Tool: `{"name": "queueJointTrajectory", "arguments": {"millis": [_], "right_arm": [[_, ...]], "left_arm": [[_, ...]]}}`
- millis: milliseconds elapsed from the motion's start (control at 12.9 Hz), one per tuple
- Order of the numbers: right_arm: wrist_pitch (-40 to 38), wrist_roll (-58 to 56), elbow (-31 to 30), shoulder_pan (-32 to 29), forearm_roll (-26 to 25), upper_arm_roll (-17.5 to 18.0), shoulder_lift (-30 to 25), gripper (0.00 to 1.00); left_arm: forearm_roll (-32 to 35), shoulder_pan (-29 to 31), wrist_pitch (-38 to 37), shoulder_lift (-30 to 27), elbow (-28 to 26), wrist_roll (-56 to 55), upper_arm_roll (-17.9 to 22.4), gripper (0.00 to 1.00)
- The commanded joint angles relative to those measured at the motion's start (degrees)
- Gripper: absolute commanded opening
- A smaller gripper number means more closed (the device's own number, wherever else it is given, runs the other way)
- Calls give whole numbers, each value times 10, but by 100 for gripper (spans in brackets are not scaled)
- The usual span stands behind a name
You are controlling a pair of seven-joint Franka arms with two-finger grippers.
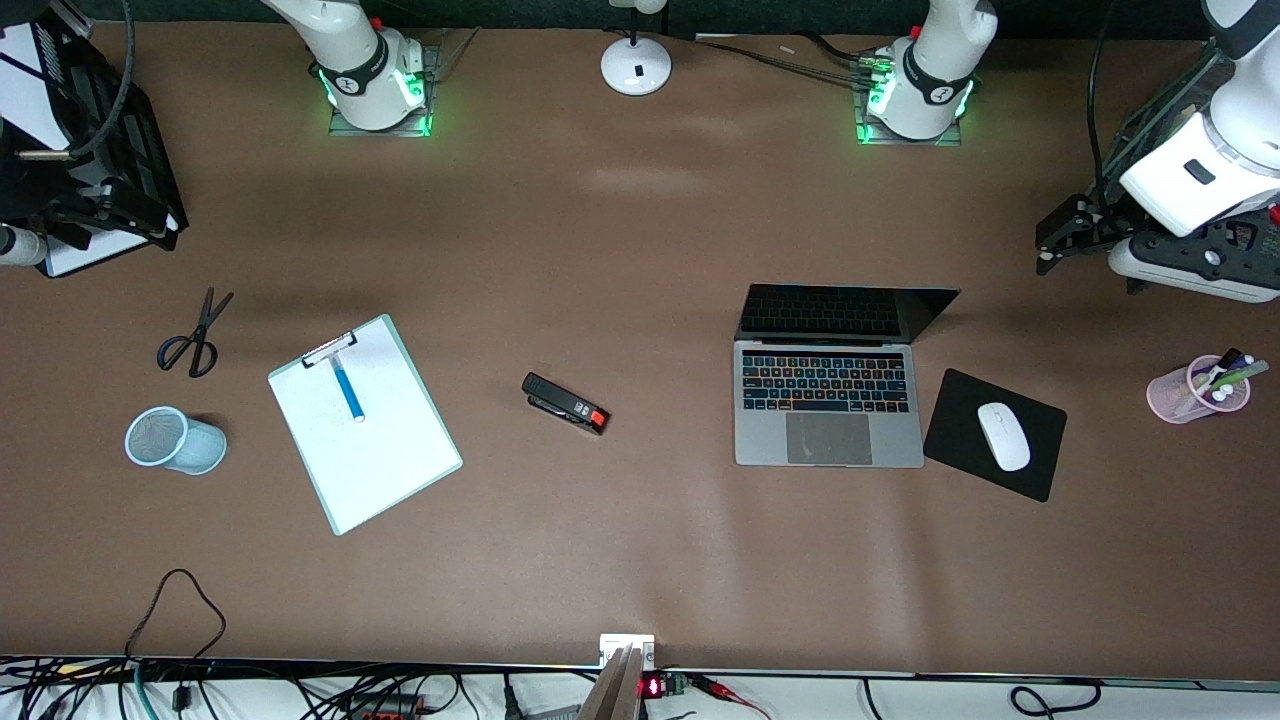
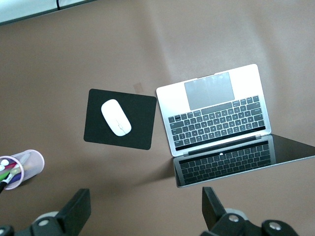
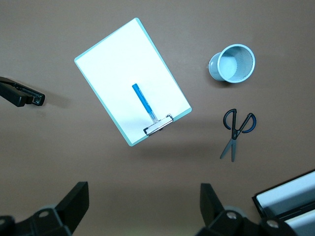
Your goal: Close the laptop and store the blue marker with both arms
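The silver-grey laptop stands open on the table toward the left arm's end, its dark screen raised; it also shows in the left wrist view. The blue marker lies on a white clipboard toward the right arm's end, and shows in the right wrist view. My left gripper is open and empty, high over the table edge at the left arm's end. My right gripper is open and empty, high over the right arm's end.
A black mouse pad with a white mouse lies beside the laptop. A pink cup of mixed markers, a black stapler, scissors, a light-blue mesh cup, a black tray and a lamp base are also there.
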Motion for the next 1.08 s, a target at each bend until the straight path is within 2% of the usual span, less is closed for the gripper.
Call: {"name": "queueJointTrajectory", "arguments": {"millis": [0,618,1005], "right_arm": [[0,8,-15,-6,-6,5,-15,100],[0,8,-9,-3,-2,5,-8,100],[5,7,25,-3,15,5,44,100]], "left_arm": [[11,2,-9,-1,13,1,-1,100],[10,10,-22,-4,19,3,0,100],[11,10,-42,-3,27,3,-2,100]]}}
